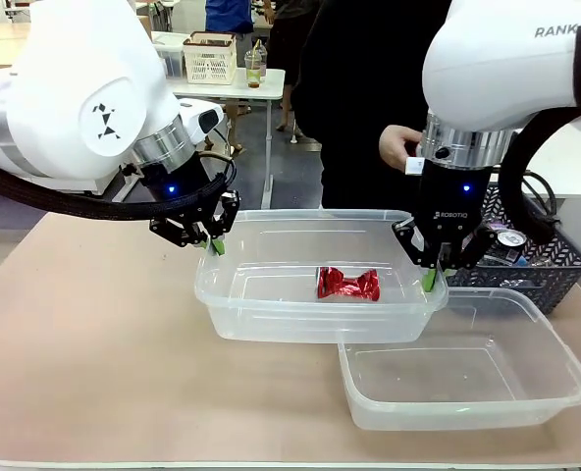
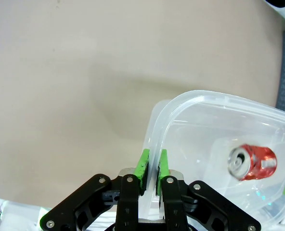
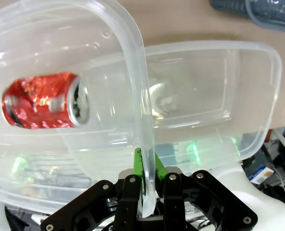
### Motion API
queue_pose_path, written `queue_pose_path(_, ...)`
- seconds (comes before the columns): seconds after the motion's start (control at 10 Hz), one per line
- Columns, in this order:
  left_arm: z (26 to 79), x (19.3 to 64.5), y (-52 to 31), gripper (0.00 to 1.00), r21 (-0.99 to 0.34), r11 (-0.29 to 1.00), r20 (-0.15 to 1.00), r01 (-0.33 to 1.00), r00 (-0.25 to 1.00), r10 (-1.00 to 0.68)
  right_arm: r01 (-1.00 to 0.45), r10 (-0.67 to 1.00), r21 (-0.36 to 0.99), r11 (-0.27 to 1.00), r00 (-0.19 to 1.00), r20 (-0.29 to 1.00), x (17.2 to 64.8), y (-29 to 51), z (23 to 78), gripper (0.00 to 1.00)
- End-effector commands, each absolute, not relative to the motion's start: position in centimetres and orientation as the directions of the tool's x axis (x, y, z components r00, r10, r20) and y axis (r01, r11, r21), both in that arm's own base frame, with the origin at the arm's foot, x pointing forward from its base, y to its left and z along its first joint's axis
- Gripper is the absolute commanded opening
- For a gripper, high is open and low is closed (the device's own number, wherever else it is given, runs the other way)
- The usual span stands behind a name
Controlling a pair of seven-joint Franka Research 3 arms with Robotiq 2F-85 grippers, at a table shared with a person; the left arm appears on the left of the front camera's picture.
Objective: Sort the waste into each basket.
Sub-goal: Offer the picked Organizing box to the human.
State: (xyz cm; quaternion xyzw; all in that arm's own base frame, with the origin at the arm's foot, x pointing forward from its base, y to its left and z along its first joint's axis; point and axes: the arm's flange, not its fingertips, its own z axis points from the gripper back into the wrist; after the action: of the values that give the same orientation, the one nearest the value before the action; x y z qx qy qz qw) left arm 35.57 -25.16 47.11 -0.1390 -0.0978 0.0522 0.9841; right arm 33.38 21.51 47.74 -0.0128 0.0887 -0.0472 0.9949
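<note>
I'm clamping the tub [image 1: 271, 316] rim in left gripper [image 1: 215, 245] and right gripper [image 1: 430, 280]; uneven motion risks slipping, spilling the can [image 1: 347, 284].

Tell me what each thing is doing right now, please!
left gripper: shut on the rim of the far tub.
right gripper: shut on the opposite rim.
far tub: gripped at both ends, one can inside.
red can: crushed, lying on its side.
near tub: empty, on the table.
grey basket: holding cans.

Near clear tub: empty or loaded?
Empty: the near tub has a bare floor; the red can lies in the far tub.
</note>
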Motion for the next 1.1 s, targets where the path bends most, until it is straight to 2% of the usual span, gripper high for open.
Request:
queue_pose_path(0.0,47.9,35.77,-25.14,0.09,-0.295,0.953,0.183,-0.071,0.975,0.129,0.085,-0.09,-0.038,0.996,0.979,-0.182,33.33,21.42,47.65,0.06)
queue_pose_path(1.0,47.9,35.77,-25.14,0.09,-0.295,0.953,0.183,-0.071,0.975,0.129,0.085,-0.09,-0.038,0.996,0.979,-0.182,33.33,21.42,47.65,0.06)
